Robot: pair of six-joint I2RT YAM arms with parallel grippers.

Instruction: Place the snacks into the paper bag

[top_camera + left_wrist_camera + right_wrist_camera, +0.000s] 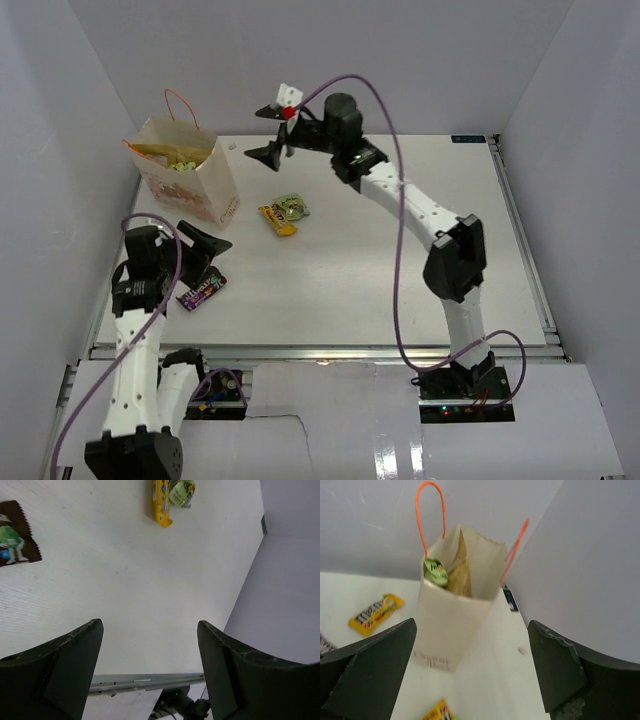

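Observation:
The cream paper bag (185,178) with orange string handles stands upright at the back left. It holds the chip bag (460,575) and a green packet (434,572). My right gripper (272,130) is open and empty, raised just right of the bag and facing it (455,625). My left gripper (207,248) is open and empty, well above the table, over the dark candy pack (201,290). A yellow packet (277,219) and a green packet (292,206) lie together mid-table. The right wrist view shows another yellow packet (375,614) on the table beside the bag.
White walls close in the table on the left, back and right. The table's metal front edge (145,682) shows between my left fingers. The dark pack (15,540) and the yellow packet (161,500) lie on the white tabletop (380,270).

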